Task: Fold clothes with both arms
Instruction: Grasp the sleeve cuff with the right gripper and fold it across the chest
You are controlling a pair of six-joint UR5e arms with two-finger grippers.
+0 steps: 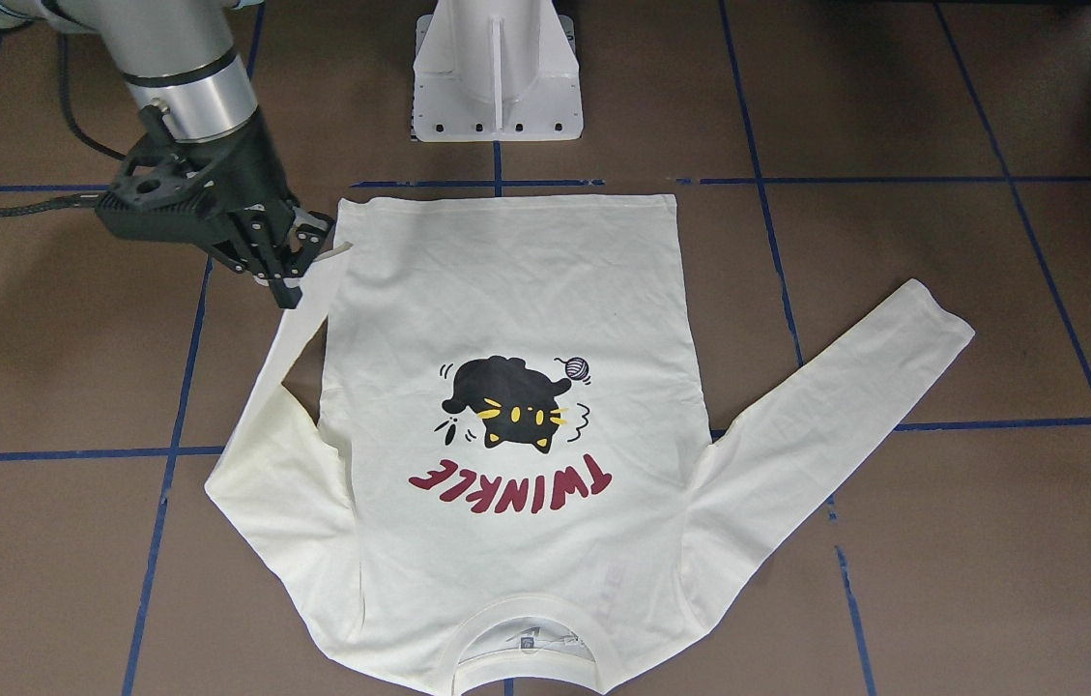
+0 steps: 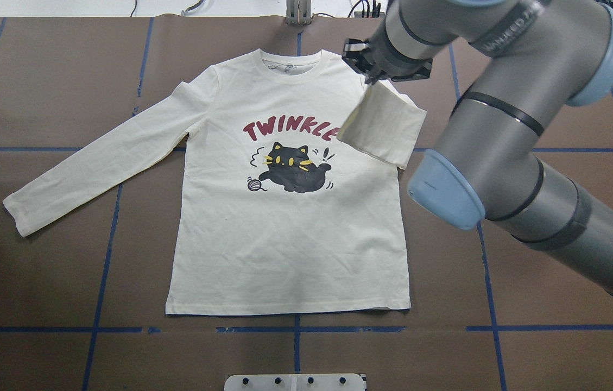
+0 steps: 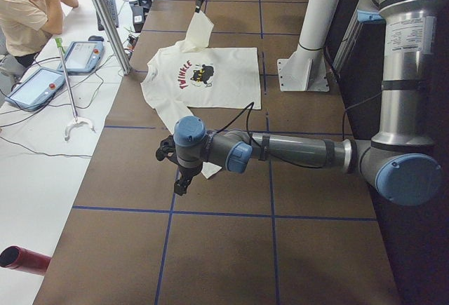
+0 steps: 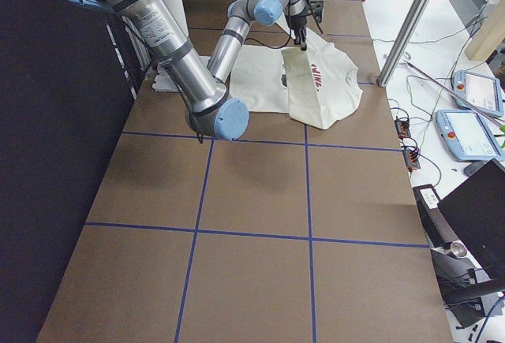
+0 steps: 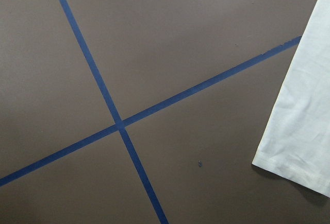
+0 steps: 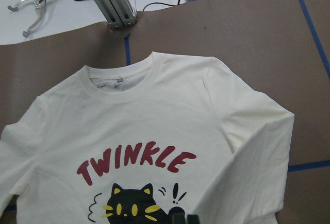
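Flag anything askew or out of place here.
The T-shirt lies flat and print up, except one sleeve: the right gripper holds it raised by its end, so it hangs in the air. Otherwise nothing stands out.

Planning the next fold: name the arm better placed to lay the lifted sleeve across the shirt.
Right. The right gripper holds the lifted sleeve over the shirt; the left gripper hangs beside the other cuff.
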